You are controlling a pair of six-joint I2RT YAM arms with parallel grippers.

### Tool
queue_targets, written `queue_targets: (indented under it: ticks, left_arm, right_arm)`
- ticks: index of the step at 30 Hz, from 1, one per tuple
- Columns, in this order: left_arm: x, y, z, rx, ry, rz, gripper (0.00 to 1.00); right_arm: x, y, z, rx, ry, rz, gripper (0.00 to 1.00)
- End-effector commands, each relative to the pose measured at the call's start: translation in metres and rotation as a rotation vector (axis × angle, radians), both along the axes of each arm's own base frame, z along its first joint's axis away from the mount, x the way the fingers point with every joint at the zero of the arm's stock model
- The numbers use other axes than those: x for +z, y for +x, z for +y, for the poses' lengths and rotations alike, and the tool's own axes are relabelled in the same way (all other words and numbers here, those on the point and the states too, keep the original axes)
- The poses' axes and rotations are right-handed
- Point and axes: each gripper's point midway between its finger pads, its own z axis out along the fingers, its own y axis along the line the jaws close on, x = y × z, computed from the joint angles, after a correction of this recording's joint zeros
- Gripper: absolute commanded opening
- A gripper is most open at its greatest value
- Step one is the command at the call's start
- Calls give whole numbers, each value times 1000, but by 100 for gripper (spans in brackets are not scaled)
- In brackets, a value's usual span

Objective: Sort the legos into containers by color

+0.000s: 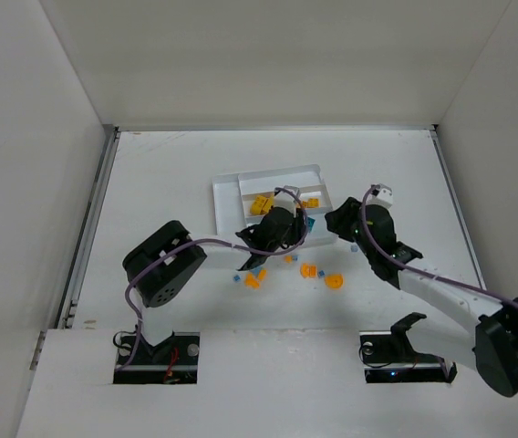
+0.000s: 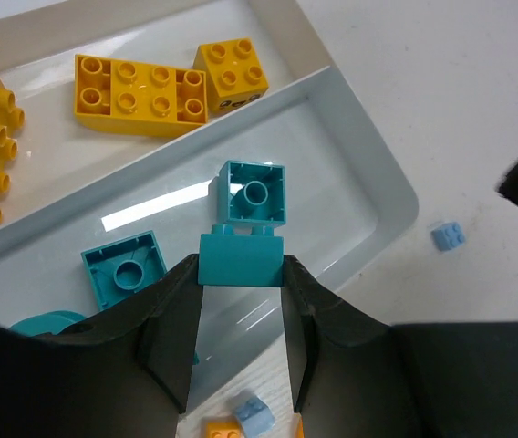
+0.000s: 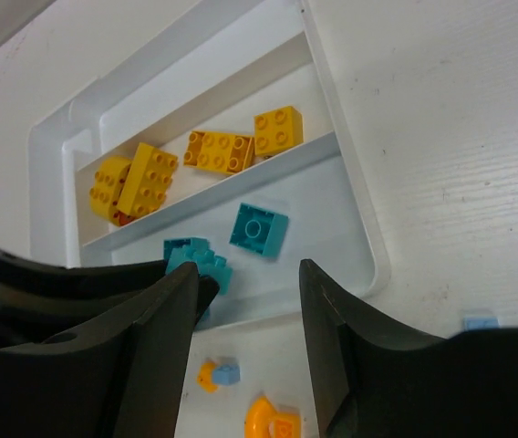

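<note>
My left gripper is shut on a teal brick and holds it over the teal compartment of the white tray. Two more teal bricks lie in that compartment. Yellow and orange bricks lie in the compartment beside it. In the top view the left gripper is at the tray's near right part. My right gripper is open and empty just right of the tray. In the right wrist view its jaws frame the tray's near edge and the held teal brick.
Loose pieces lie on the table in front of the tray: orange ones, a light blue one, and a light blue brick past the tray's corner. An orange arch lies in front of the tray too. White walls enclose the table.
</note>
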Motion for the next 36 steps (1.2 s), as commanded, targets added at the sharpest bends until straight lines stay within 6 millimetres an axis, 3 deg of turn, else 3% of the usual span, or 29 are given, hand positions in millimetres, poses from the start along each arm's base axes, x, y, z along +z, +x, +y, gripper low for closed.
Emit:
queue_targets:
  ticks: [1, 6, 10, 15, 18, 21, 24, 28, 32, 36]
  left_arm:
    - [21, 11, -8, 24, -7, -65, 37]
    - [32, 9, -10, 23, -1, -94, 51]
    - [52, 1, -5, 10, -9, -117, 54]
    - [93, -19, 25, 19, -77, -156, 42]
    - [106, -36, 55, 53, -121, -153, 33]
    - [100, -52, 88, 101, -134, -128, 27]
    - [79, -70, 128, 176, -122, -70, 25]
    - [51, -84, 173, 290, -101, -24, 25]
    - [26, -93, 201, 367, -91, 19, 25]
    - [15, -92, 216, 404, -83, 20, 25]
  right_arm:
    - [15, -8, -2, -7, 0, -72, 55]
    - [8, -35, 8, 47, -55, -39, 57]
    - [4, -59, 23, 109, -90, -28, 46]
    - [-13, -91, 53, 224, -121, 18, 23]
    - [-26, -110, 81, 316, -148, 57, 20]
    - [-30, -123, 114, 385, -182, 69, 23]
    - [-34, -131, 142, 428, -224, 64, 32]
    - [-38, -124, 172, 453, -288, 55, 47]
    - [-43, -115, 201, 491, -320, 50, 52]
    - [-52, -107, 219, 507, -362, 63, 51]
